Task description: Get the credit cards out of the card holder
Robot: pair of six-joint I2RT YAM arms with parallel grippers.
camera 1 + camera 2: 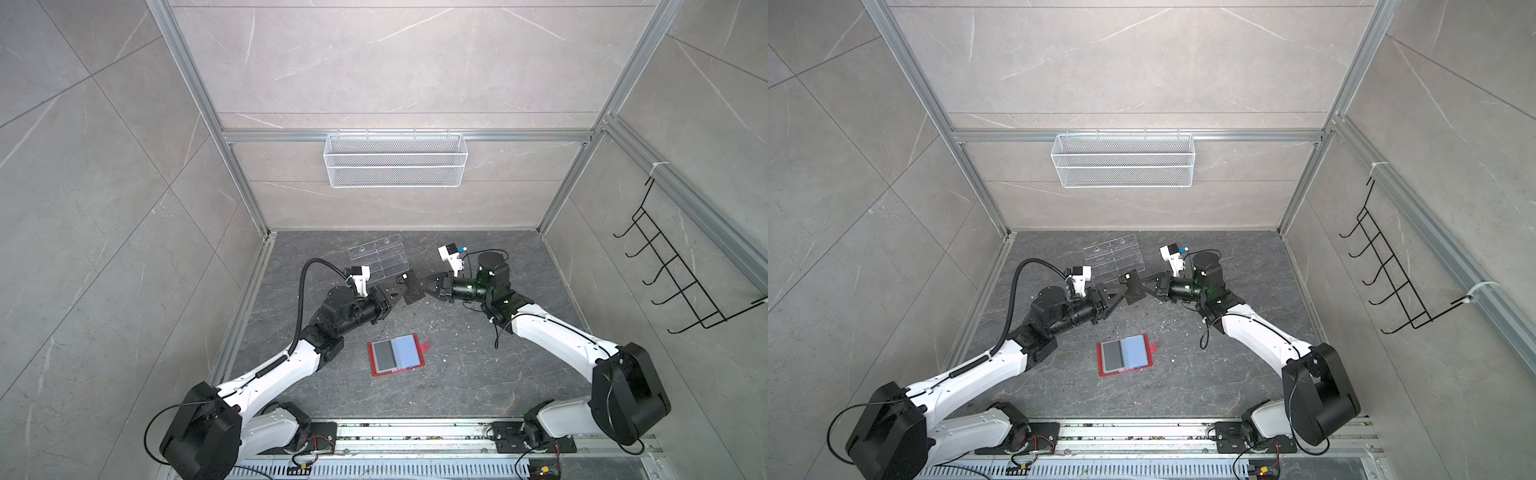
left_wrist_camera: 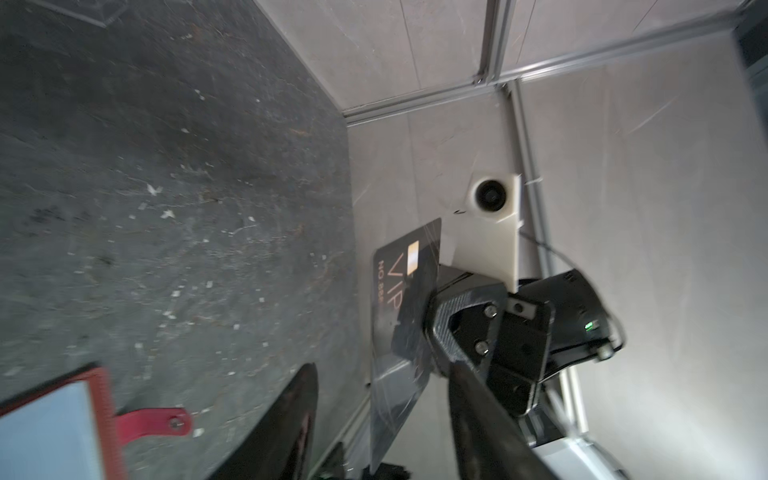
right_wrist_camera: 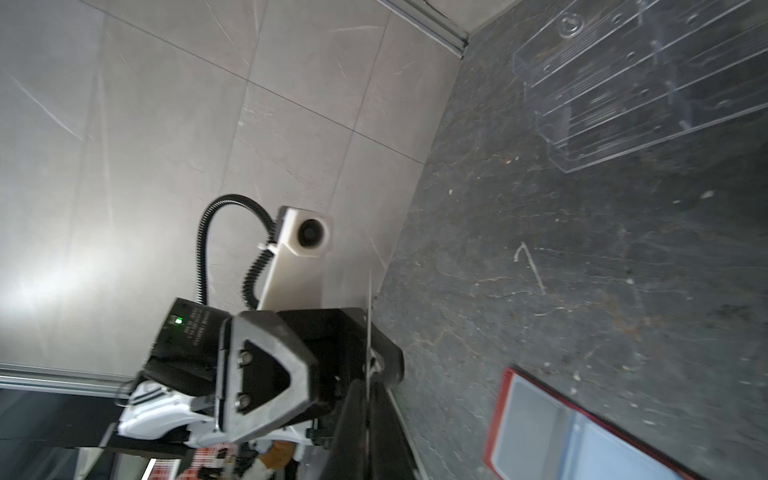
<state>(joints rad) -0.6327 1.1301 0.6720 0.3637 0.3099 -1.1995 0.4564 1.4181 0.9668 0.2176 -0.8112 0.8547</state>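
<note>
You have the VIP card (image 2: 401, 307) up in the air over the back of the table (image 1: 457, 374), between the two arms and well apart from the card holder (image 1: 409, 351). Your right pincer (image 3: 368, 386) is clamped on one edge of it; from that wrist the card is edge-on, a thin line between the closed fingers. Your left pincer (image 2: 380, 370) stands with its fingers spread to either side of the card, not pressing it. The card is glossy black with pale "VIP" lettering and a small gold patch. The holder lies flat and open near the front middle of the table, red-bordered, its strap (image 1: 424, 334) sticking out, one page a bluish clear sleeve, the other holding a grey card (image 1: 384, 356)
</note>
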